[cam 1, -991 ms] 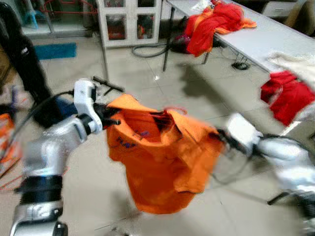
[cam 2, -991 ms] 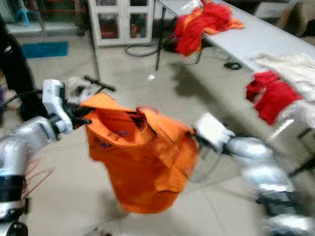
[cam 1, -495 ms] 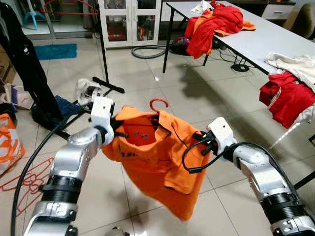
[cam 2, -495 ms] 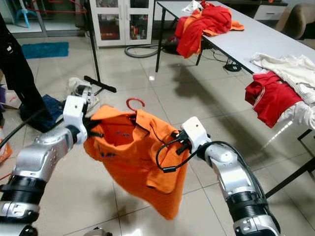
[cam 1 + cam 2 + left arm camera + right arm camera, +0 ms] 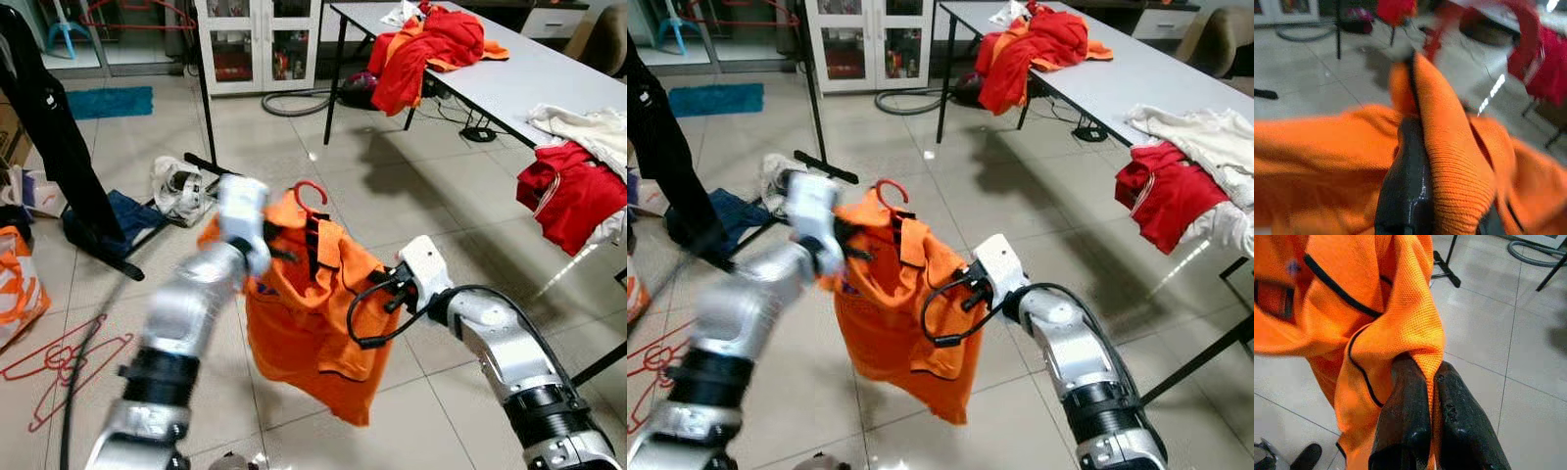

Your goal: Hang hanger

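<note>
Orange fabric hangs in mid-air in front of the robot: an orange shirt [image 5: 312, 299] on a red hanger [image 5: 306, 192], held up between two silver arms above a tiled floor [image 5: 411, 186].

On the left, the black upright of a clothes rack [image 5: 202, 83] rises from the floor, with a dark garment [image 5: 49, 127] hanging further left and spare red hangers [image 5: 59, 364] lying on the tiles. The left hand [image 5: 1449, 196] is pressed shut on a fold of the shirt near its shoulder, as the left wrist view shows; that arm is blurred in both head views.

In the middle, the hanger's hook pokes up from the shirt's collar, touching nothing. On the right, the right hand [image 5: 1432, 377] pinches the shirt's other edge between its black fingers [image 5: 1405, 406]. Behind it stands a white worktop [image 5: 549, 78] carrying red and orange clothes [image 5: 426, 44].

Judging from this, the shirt is already on the hanger and lifted, but the hanging itself is not done: the hook must yet be carried to a rail and set over it.

The rack's top rail is cut off by the frame's upper edge. The hanger's body is hidden inside the shirt.
</note>
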Available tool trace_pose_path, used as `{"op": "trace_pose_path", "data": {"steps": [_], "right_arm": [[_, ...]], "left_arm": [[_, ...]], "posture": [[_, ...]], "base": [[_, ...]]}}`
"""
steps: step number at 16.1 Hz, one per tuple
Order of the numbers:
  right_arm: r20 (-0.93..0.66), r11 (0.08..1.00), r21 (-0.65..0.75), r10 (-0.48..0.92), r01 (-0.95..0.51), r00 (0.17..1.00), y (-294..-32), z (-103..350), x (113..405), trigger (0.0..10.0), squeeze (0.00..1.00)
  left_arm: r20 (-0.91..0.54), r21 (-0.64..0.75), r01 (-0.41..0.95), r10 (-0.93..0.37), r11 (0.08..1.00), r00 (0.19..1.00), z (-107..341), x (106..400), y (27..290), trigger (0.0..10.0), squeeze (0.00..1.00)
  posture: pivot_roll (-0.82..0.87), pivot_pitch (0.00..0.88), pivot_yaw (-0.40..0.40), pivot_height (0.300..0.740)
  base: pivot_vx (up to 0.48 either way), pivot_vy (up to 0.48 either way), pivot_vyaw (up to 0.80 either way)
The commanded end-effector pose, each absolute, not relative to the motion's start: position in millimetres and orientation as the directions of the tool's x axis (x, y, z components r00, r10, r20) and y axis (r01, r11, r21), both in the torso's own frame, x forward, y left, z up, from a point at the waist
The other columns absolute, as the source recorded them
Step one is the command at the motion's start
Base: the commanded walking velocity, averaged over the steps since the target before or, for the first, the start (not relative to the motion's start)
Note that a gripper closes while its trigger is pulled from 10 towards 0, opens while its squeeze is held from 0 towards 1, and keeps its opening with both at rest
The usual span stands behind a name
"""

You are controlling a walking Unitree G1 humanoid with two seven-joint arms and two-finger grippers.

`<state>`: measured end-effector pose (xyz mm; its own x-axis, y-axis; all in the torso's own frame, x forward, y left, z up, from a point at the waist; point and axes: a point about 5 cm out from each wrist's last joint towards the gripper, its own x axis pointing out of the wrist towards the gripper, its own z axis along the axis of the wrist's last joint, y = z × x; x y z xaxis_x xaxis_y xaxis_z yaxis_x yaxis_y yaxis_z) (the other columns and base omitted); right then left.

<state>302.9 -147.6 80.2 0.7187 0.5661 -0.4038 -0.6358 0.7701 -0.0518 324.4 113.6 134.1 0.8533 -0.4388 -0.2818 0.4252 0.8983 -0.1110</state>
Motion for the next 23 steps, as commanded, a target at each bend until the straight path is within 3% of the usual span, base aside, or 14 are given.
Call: {"op": "trace_pose_path", "data": {"steps": [1,2,3,4,5,7,9,10,11,16,20,23], "right_arm": [[-0.346,0.788,-0.061,0.559,-0.613,0.754,-152.2,96.1,309.4,0.0,0.0],[-0.344,0.793,-0.059,0.555,-0.607,0.758,-154.6,97.2,310.0,0.0,0.0],[-0.338,0.803,-0.049,0.546,-0.594,0.767,-158.0,99.4,311.5,0.0,0.0],[-0.338,0.805,-0.049,0.544,-0.592,0.768,-159.3,100.3,311.9,0.0,0.0],[-0.338,0.809,-0.053,0.537,-0.586,0.773,-164.5,103.4,313.5,0.0,0.0],[-0.337,0.813,-0.058,0.53,-0.579,0.778,-170.6,106.3,314.9,0.0,0.0],[-0.336,0.814,-0.06,0.528,-0.577,0.78,-171.8,107.3,315.7,0.0,0.0],[-0.334,0.814,-0.06,0.529,-0.578,0.78,-171.4,107.6,316.0,0.0,0.0],[-0.333,0.814,-0.057,0.531,-0.578,0.779,-170.8,107.9,316.3,0.0,0.0],[-0.338,0.814,-0.05,0.531,-0.579,0.777,-169.9,105.3,316.7,0.0,0.0],[-0.346,0.816,-0.054,0.526,-0.576,0.777,-172.6,103.4,316.5,0.0,0.0],[-0.35,0.817,-0.055,0.522,-0.574,0.778,-174.0,102.7,316.2,0.0,0.0]], "left_arm": [[-0.298,-0.075,0.434,-0.436,0.898,0.849,130.4,322.5,114.5,0.0,0.0],[-0.317,-0.066,0.428,-0.426,0.901,0.848,125.4,321.4,118.9,0.0,0.0],[-0.356,-0.021,0.39,-0.371,0.921,0.858,116.8,321.8,132.6,4.4,0.0],[-0.368,-0.013,0.376,-0.354,0.927,0.86,114.0,321.8,137.8,6.7,0.0],[-0.392,0.016,0.332,-0.3,0.943,0.87,108.3,321.8,151.8,10.0,0.0],[-0.402,0.042,0.298,-0.257,0.953,0.879,106.4,321.0,167.5,10.0,0.0],[-0.378,0.056,0.307,-0.264,0.95,0.887,109.9,321.9,167.1,10.0,0.0],[-0.368,0.046,0.322,-0.284,0.946,0.885,110.9,321.1,162.7,10.0,0.58],[-0.353,0.037,0.356,-0.321,0.934,0.879,113.4,319.4,155.0,10.0,1.0],[-0.23,0.019,0.513,-0.496,0.858,0.837,152.7,314.2,117.5,10.0,1.0],[-0.177,0.078,0.578,-0.559,0.812,0.81,178.0,309.5,113.2,10.0,1.0],[-0.272,0.069,0.574,-0.538,0.816,0.798,160.0,304.0,123.7,10.0,1.0]], "posture": [[-0.05,0.003,-0.053,0.74],[-0.05,0.003,-0.053,0.74],[-0.05,0.005,-0.051,0.74],[-0.05,0.005,-0.051,0.74],[-0.05,0.004,-0.053,0.74],[-0.05,0.002,-0.056,0.74],[-0.05,0.0,-0.059,0.74],[-0.05,0.0,-0.062,0.74],[-0.05,0.0,-0.062,0.74],[-0.04,0.0,-0.063,0.74],[-0.04,0.0,-0.06,0.74],[-0.04,0.0,-0.057,0.74]], "base": [[0.0,0.0,0.0],[0.0,0.0,0.0],[0.0,0.0,0.0],[0.0,0.0,0.0],[0.0,0.0,0.0],[0.0,0.0,0.0],[0.0,0.0,0.0],[0.0,0.0,0.0],[0.0,0.0,0.0],[0.0,0.0,0.0],[0.0,0.0,0.0],[0.0,0.0,0.0]]}}
